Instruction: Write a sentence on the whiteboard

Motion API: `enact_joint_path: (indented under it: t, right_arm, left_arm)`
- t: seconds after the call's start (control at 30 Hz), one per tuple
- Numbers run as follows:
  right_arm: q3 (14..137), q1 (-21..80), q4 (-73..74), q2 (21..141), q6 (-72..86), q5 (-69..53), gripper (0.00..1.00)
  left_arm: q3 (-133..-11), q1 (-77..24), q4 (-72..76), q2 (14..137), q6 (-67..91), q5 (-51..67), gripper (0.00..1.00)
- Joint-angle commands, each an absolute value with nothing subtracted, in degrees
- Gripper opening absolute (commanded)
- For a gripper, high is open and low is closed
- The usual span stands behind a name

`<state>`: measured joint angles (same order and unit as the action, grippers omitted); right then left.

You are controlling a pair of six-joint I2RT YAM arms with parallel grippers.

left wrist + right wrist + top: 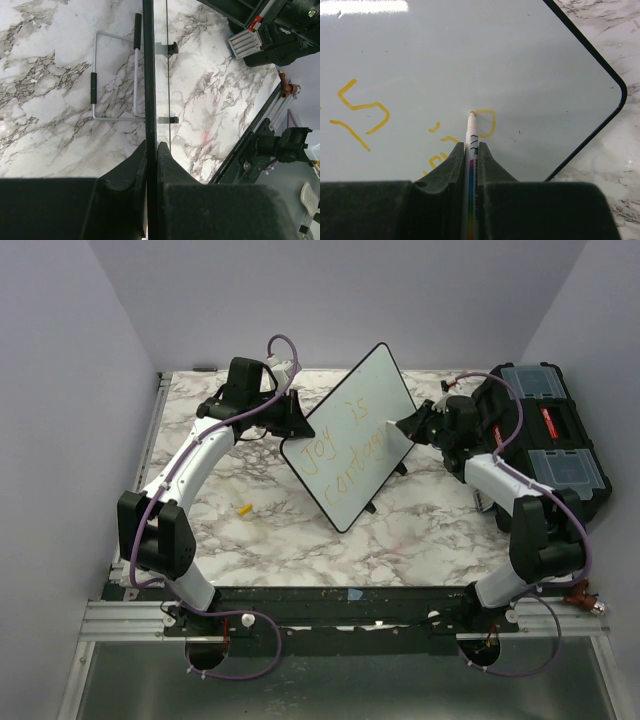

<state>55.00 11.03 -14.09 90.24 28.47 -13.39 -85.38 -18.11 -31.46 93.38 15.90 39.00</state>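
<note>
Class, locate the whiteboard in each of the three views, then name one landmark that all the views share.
Top external: whiteboard stands tilted at the picture's centre.
Left wrist: whiteboard seen edge-on, a thin black vertical line at mid-frame.
Right wrist: whiteboard fills most of the picture, its rounded corner at right.
Shared landmark: the marbled table.

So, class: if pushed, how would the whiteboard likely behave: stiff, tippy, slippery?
Probably stiff: the whiteboard looks flat with the left gripper pinching only its rim. Likely tippy: it seems propped on a thin wire stand. Its glossy face probably lets things slide.
</note>
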Motion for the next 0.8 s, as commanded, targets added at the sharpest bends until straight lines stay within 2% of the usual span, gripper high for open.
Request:
enact_joint_path:
  t: [0.0,0.4,0.77]
  right_arm:
    - [53.44,11.69,-13.76,88.18,28.58,-16.79,0.01]
    - [53.44,11.69,-11.93,80.6,29.29,-7.04,0.01]
    - [55.51,10.72,-11.42,86.27,29.57,-5.98,0.01]
  left_arm:
    - [-85.43,-19.69,-34.54,94.18,10.02,38.48,0.0]
    - [-85.24,-19.67,-34.54,94.09,9.93,38.23,0.0]
    - [-85.06,-19.64,-34.54,93.78,9.93,38.24,0.0]
